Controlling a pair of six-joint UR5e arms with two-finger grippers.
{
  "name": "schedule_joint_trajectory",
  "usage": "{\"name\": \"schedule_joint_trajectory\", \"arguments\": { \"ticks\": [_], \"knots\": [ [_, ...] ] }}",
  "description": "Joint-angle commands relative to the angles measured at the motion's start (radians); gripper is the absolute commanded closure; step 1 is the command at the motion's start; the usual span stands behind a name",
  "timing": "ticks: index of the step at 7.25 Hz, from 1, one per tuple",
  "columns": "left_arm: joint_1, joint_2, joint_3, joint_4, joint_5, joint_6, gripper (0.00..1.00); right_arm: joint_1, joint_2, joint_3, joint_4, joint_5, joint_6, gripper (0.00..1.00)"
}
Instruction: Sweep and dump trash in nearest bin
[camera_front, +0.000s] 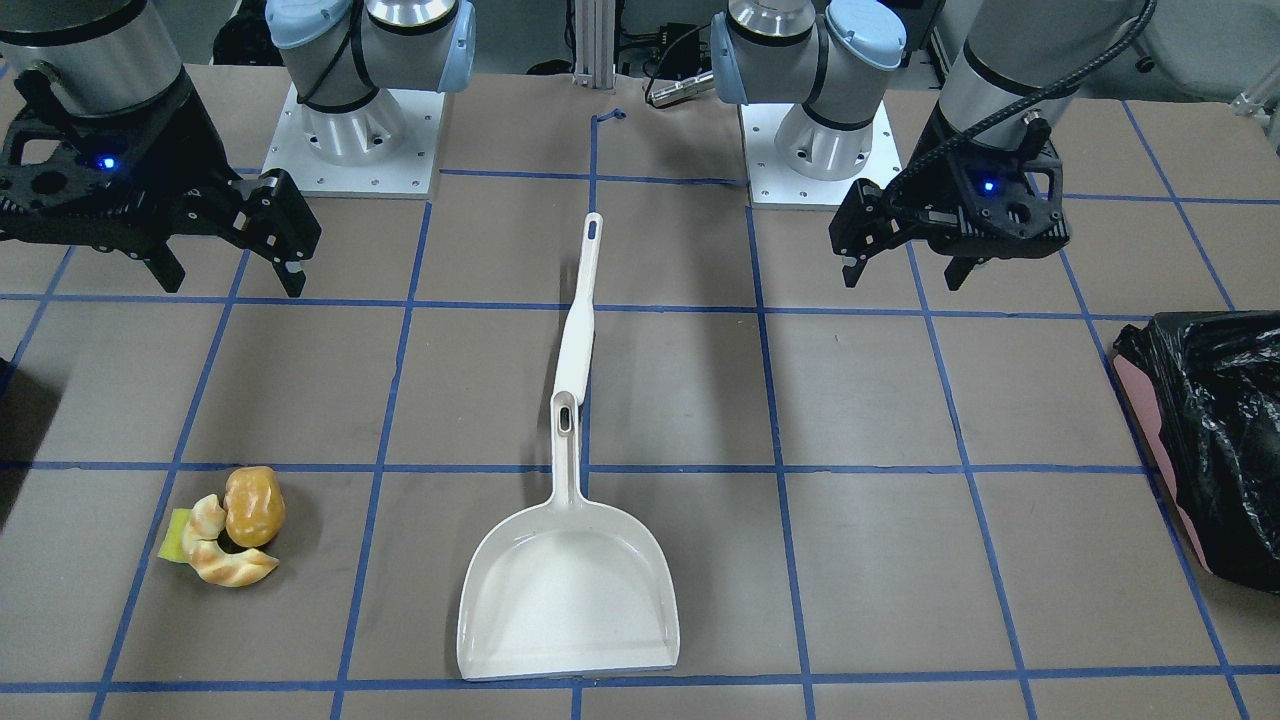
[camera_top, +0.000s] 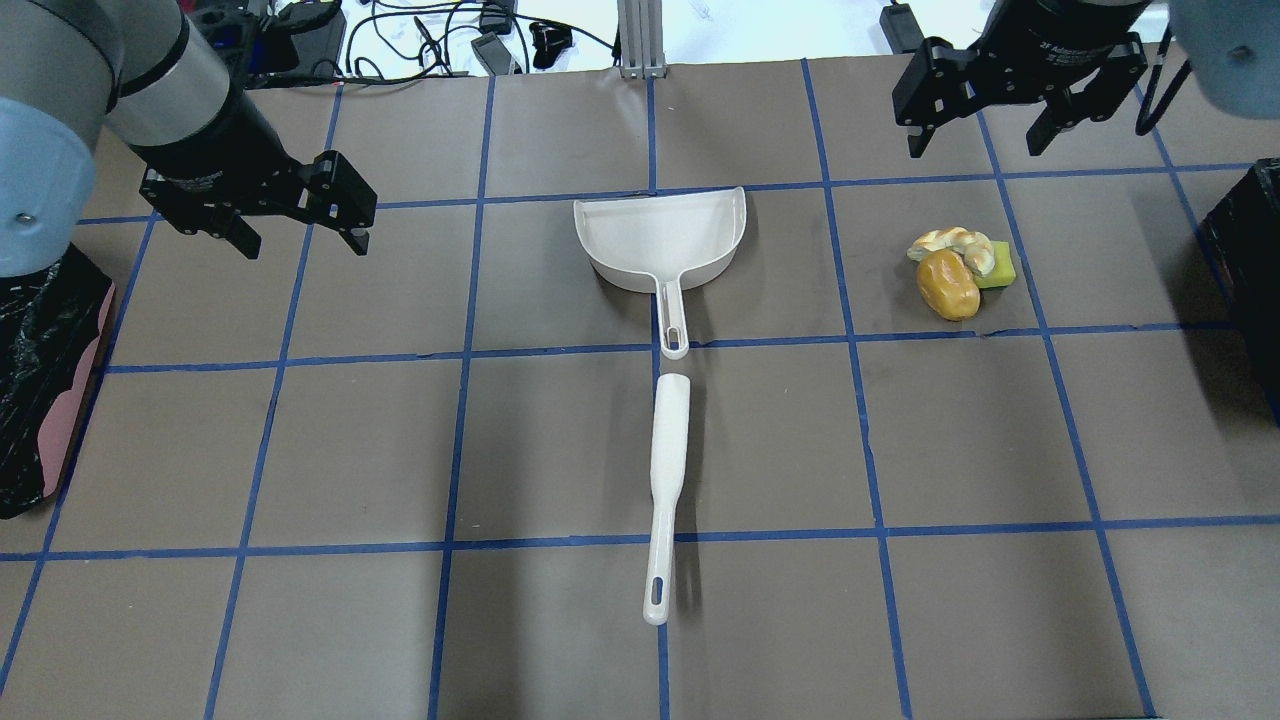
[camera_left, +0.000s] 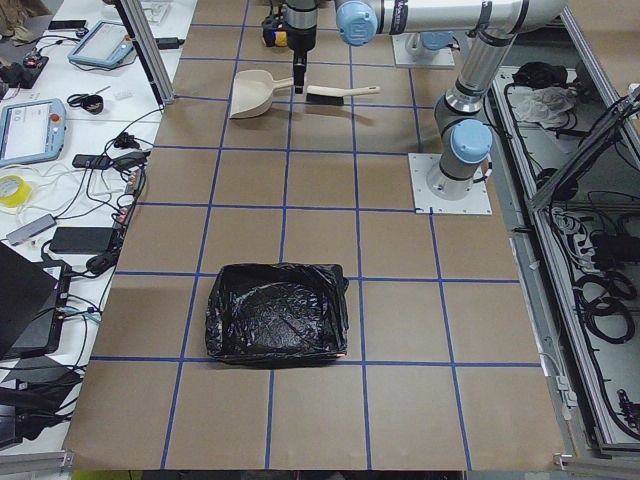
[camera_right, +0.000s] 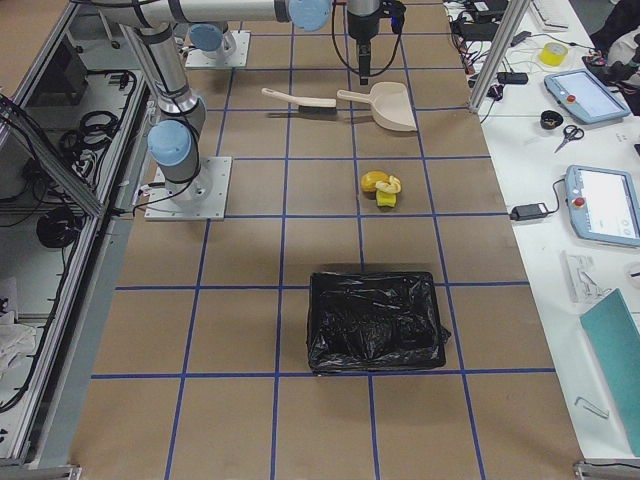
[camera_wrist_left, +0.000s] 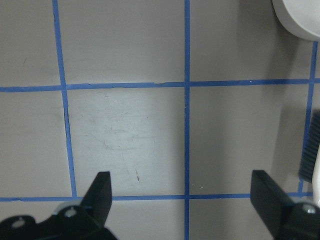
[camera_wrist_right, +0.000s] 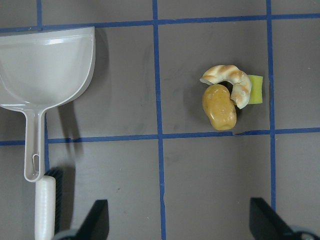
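brown paper taped into a blue grid covers the table. the left gripper hangs above it with its jaws spread wide and nothing between them; its wrist camera shows only bare paper and tape lines between the two black fingers, with an edge of the white dustpan at the top corner. the right gripper is likewise wide open and holds nothing, touching nothing.

the trash sits in one small pile on the robot's right side of the table, near the right gripper but apart from it, on the far side of it from the robot. in the right wrist view it lies ahead of the open fingers, toward the right-hand one and not between them. a golden-brown roll touches a pale croissant that curves round it, and a yellow sponge block sticks out from under the croissant.

the dustpan lies flat at mid-table, well apart from the trash, its handle pointing at the robot. a white-handled brush lies in line with it, its head just beside the handle's end.

a bin lined with black plastic stands at the table's right end, beyond the trash. a pink bin with a black bag stands at the left end.
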Motion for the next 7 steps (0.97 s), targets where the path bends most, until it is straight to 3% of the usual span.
{"name": "schedule_joint_trajectory", "arguments": {
  "ticks": [1,7],
  "knots": [
    [0.0,-0.001,0.0,0.0,-0.011,0.0,0.0,0.0,0.009,0.001,-0.001,0.008,0.007,0.0],
    [0.008,-0.007,0.006,0.017,-0.002,0.006,0.0,0.0,0.014,0.001,-0.006,0.017,-0.003,0.0]
  ]
}}
